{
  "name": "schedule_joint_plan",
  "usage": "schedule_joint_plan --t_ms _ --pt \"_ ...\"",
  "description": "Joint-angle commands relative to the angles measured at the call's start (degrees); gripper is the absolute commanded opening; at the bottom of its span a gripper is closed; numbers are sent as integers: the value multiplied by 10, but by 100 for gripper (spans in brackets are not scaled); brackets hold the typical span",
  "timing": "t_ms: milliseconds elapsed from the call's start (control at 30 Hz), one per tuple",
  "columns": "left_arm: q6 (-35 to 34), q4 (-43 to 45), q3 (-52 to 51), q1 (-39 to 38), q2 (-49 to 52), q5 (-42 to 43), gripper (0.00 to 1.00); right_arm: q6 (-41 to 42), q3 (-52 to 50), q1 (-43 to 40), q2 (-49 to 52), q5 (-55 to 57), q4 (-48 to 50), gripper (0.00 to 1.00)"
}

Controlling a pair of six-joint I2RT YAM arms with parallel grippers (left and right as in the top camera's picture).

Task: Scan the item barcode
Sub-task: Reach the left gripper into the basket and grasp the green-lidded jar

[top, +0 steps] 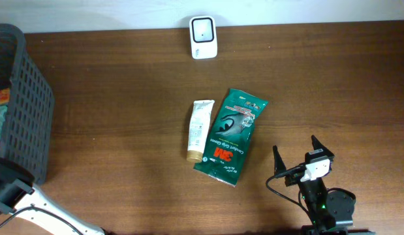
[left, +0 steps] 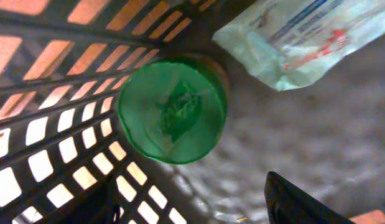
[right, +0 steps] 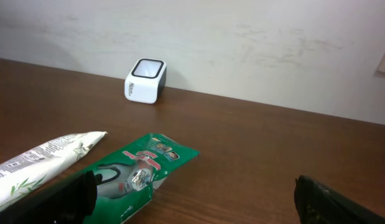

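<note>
My left gripper [left: 192, 200] hangs open inside the black mesh basket [left: 49, 93], with nothing between its fingers. Just ahead of it stands a round green-capped container [left: 172, 109], and a clear plastic packet [left: 304, 37] lies beyond that. The white barcode scanner [top: 203, 37] stands at the table's far edge and also shows in the right wrist view as a small white scanner [right: 146, 79]. My right gripper [top: 294, 147] rests open near the front right, empty, right of a green 3M pack [top: 229, 136].
A white tube [top: 200, 129] lies against the green pack's left side; the tube [right: 43, 158] and pack [right: 139, 174] also show in the right wrist view. The basket [top: 22, 104] fills the table's left end, with the left arm [top: 9, 189] beside it.
</note>
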Motion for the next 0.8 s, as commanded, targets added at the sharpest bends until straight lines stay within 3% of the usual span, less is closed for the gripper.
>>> schedule_joint_plan --t_ms 0,467,767 --pt "-43 6 -30 -10 4 -77 74 -2 -5 -4 -3 -5 1 98" --pt "-87 113 -141 -11 4 -110 78 -2 -5 -4 -3 -5 1 98" --pt "-29 159 -141 -51 5 19 74 -2 -5 -4 -3 -5 1 99"
